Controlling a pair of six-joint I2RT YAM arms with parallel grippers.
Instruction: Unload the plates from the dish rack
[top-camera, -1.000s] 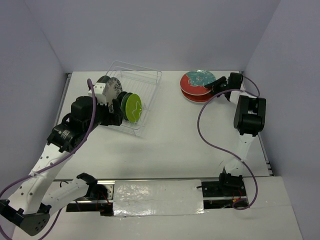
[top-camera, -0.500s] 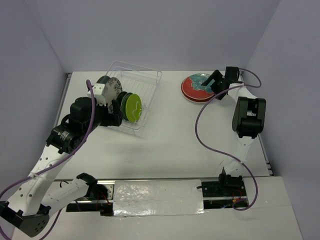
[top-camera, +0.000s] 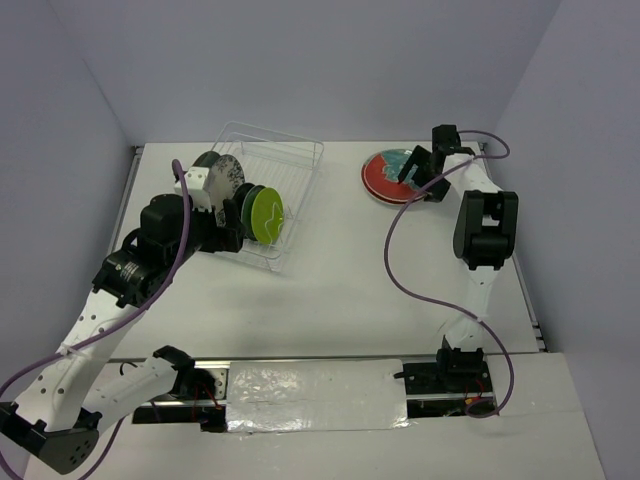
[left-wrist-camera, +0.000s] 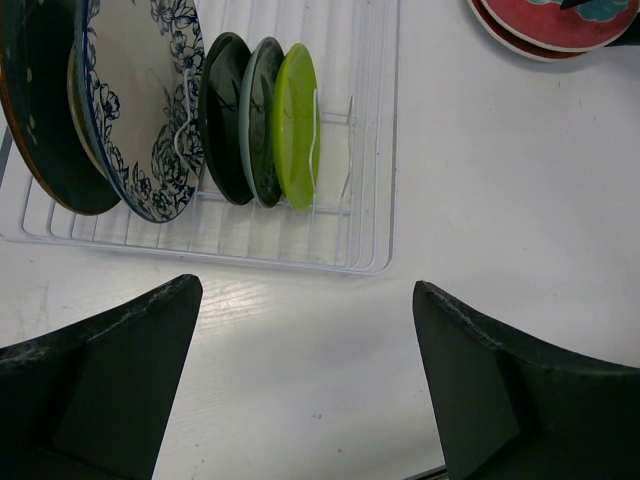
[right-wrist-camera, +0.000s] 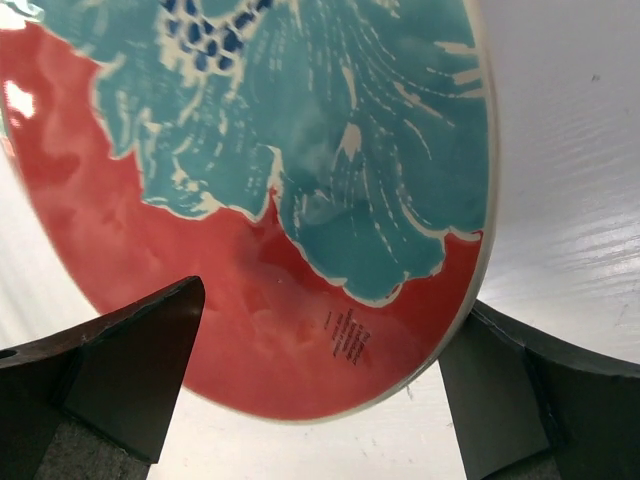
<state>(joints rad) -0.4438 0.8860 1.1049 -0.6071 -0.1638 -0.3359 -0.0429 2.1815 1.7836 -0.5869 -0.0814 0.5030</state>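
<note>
Since the earlier top view, the right gripper (top-camera: 412, 168) has let go of the red-teal plate (top-camera: 386, 176) and turned; the plate, tilted then, now lies flat. On the white table (top-camera: 350, 290), the rack is a rectangular white wire basket with raised sides and rows of tines, and six plates can be made out standing on edge in it. From the rack's left end in the left wrist view these are a large dark teal plate (left-wrist-camera: 30, 110), a mostly hidden plate, a white-blue floral plate (left-wrist-camera: 140, 90), a small dark plate (left-wrist-camera: 224, 115), a small grey-green plate (left-wrist-camera: 262, 110) and a lime green plate (left-wrist-camera: 296, 120), while the right end of the rack (left-wrist-camera: 370, 150) holds none. The red-teal plate, glossy red with a teal and cream flower pattern (right-wrist-camera: 300, 200), rests well apart from the rack on its right, on top of a second red-rimmed plate (left-wrist-camera: 500, 28). The right gripper (right-wrist-camera: 320, 385) hangs over this plate's edge with its jaws wide and its dark fingers (right-wrist-camera: 110, 380) not closed on the rim. The left gripper (top-camera: 232, 228) is just beside the rack's near-left side, jaws spread wide (left-wrist-camera: 310, 375), holding nothing, with the lime green plate nearest it.
</note>
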